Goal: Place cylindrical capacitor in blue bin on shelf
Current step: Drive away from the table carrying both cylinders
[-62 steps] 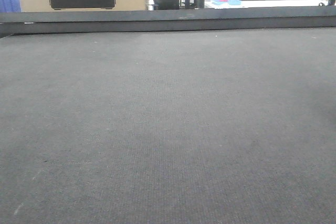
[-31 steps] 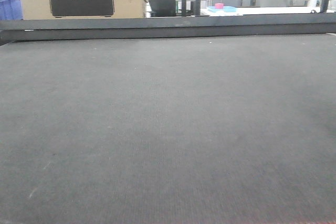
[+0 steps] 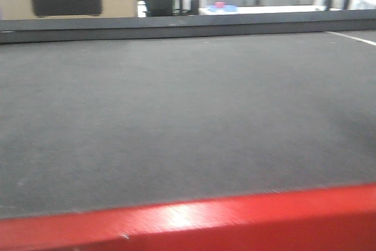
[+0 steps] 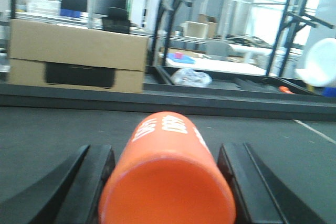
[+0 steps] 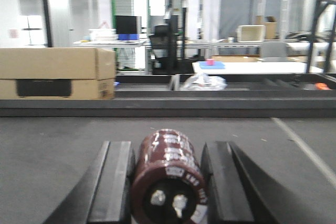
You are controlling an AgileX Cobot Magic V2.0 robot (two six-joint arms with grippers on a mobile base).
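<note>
Right wrist view is showing the right hand (image 5: 167,146) gripping a dark-brown cylindrical capacitor (image 5: 168,179); the left hand (image 4: 164,150) is gripping an orange tapered piece (image 4: 168,182).

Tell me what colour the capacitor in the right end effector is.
Dark reddish brown with pale printed lettering; the capacitor shows best in the right wrist view.

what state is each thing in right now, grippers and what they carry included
right gripper, shut on the cylindrical capacitor
cylindrical capacitor, held lengthwise between the fingers, terminal end toward the wrist camera
left gripper, shut on the orange piece
orange piece, held lengthwise between the fingers, white lettering on top
cardboard box, closed
</note>
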